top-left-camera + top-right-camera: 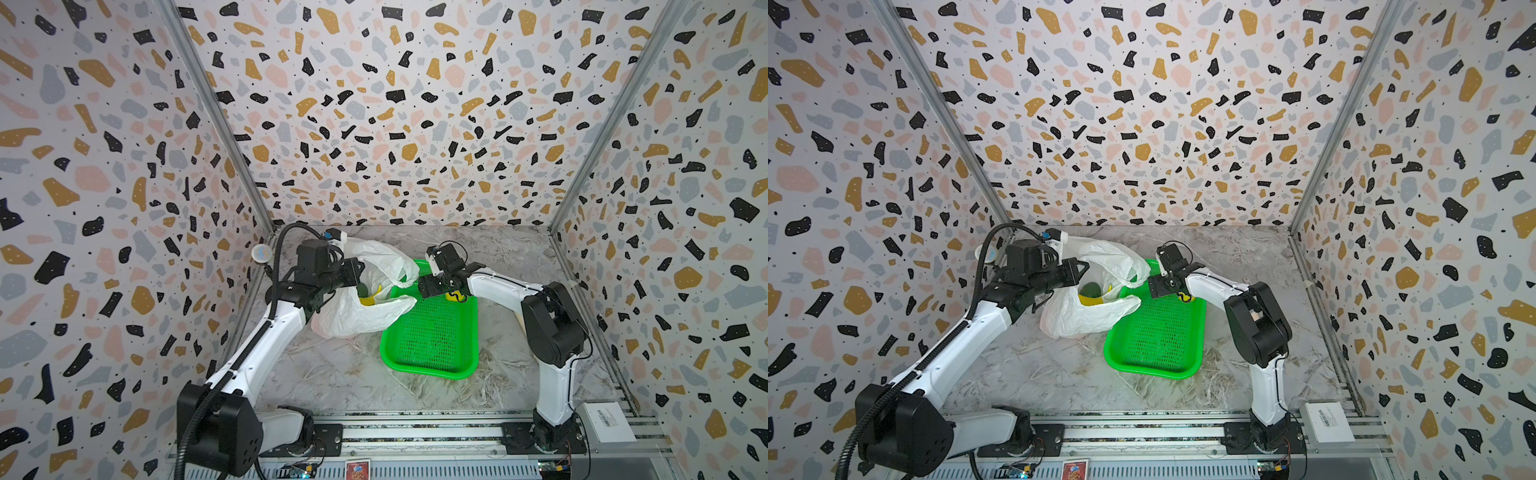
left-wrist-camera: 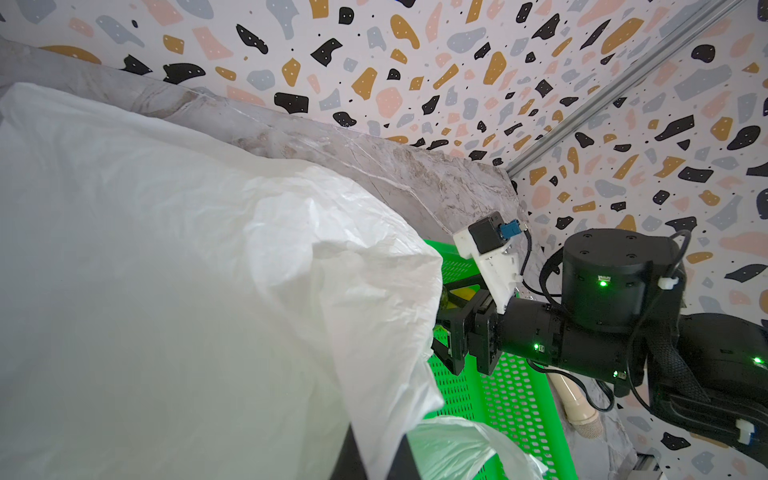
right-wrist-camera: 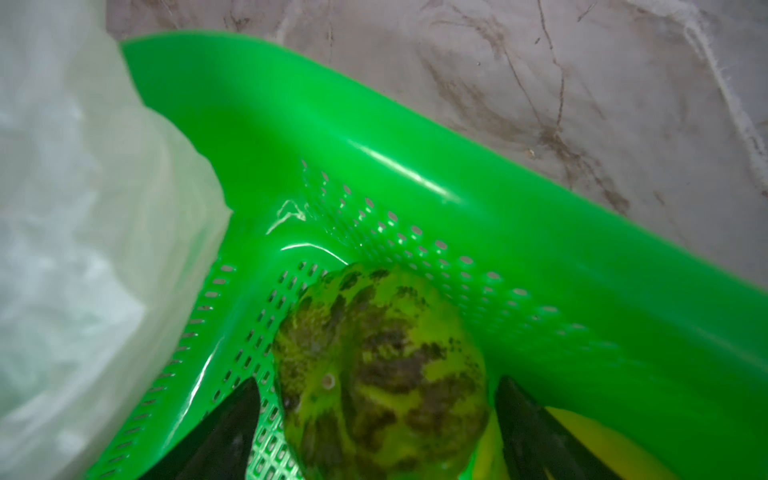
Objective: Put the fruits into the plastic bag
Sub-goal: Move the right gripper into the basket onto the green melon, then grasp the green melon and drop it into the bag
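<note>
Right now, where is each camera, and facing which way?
Top views: high up front, looking down on the table; left arm and right arm show, left gripper shut on the plastic bag.
Left wrist: on the left arm, facing over the bag toward the right arm.
Right wrist: on the right arm, looking into the green tray; right gripper open astride a mottled fruit.
Shared: every view shows bag and tray.

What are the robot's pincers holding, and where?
The left pincer pinches the plastic bag by its mouth's edge. The right pincer, open around a mottled fruit, holds nothing.
</note>
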Tool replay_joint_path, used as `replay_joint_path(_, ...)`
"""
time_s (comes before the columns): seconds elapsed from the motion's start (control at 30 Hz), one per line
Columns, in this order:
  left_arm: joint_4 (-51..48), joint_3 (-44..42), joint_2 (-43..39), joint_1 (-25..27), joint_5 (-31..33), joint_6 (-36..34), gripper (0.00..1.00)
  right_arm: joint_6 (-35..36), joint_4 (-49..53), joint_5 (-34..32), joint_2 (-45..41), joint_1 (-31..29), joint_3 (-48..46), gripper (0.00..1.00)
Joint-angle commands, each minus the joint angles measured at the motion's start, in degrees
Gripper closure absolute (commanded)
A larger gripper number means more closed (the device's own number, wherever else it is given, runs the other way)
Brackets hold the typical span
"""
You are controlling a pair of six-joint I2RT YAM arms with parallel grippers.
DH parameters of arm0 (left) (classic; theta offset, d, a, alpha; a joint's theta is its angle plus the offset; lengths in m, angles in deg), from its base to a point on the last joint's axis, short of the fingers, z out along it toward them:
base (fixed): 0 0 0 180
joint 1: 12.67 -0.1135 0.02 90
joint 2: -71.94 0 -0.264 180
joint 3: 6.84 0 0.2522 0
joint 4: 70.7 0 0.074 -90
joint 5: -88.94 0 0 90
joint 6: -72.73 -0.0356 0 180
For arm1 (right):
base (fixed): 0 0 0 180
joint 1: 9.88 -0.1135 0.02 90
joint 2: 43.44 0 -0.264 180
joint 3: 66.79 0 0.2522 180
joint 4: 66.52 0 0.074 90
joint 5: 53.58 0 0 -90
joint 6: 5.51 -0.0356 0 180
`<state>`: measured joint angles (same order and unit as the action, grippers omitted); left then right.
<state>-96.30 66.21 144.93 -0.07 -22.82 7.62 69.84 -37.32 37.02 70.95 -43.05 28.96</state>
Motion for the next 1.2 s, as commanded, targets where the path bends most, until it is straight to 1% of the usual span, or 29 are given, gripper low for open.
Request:
replay_joint_path(0.0,1.64,0.81,1.18,0.14,-0.71,0.59,1.0,1.01,2.97,0.61,2.29,-0.8,2.03,0.11)
replay_joint_path(0.17,1.4,1.45,1.31,0.14,-0.83,0.8,1.0,0.56,2.33,1.77,4.19,-1.67,1.11,0.12)
replay_joint_path(0.27,1.26,1.2,1.1,0.13,-0.74,0.85,1.0,0.3,1.06,2.44,4.06,-1.78,0.22,0.15)
replay_joint_path(0.37,1.11,1.11,0.92,0.15,-0.65,0.79,1.0,0.04,-0.05,3.33,3.2,-1.77,-0.34,0.21)
replay_joint_path(0.47,0.94,0.99,0.52,0.16,-0.41,0.6,1.0,-0.34,-2.06,4.13,1.2,-1.77,-1.9,0.32)
replay_joint_path(0.53,0.94,0.75,0.49,0.19,-0.3,0.61,1.0,-0.49,-4.3,4.84,-0.94,-1.73,-3.8,0.45)
replay_joint_path(0.63,1.16,0.62,0.72,0.17,-0.27,0.69,1.0,-0.98,-7.46,5.32,-4.47,-1.59,-6.47,0.54)
replay_joint_path(0.77,1.27,0.98,1.17,0.18,-0.39,0.9,1.0,-2.34,-10.71,6.7,-10.07,0.01,-9.54,0.66)
replay_joint_path(0.8,1.2,0.99,1.11,0.23,-0.23,0.79,1.0,-3.14,-11.75,7.13,-11.79,0.56,-10.61,0.68)
replay_joint_path(1.0,0.92,-0.01,0.23,0.22,0.68,0.3,1.0,-8.55,-19.96,10.08,-22.27,3.7,-17.64,0.69)
replay_joint_path(1.1,1.22,-0.22,0.48,0.21,0.44,0.59,1.0,-9.38,-21.42,11.08,-25.49,3.83,-18.2,0.69)
replay_joint_path(1.17,1.63,-0.2,0.73,0.15,0.28,1.0,1.0,-10.24,-22.37,12.89,-27.24,3.71,-18.18,0.69)
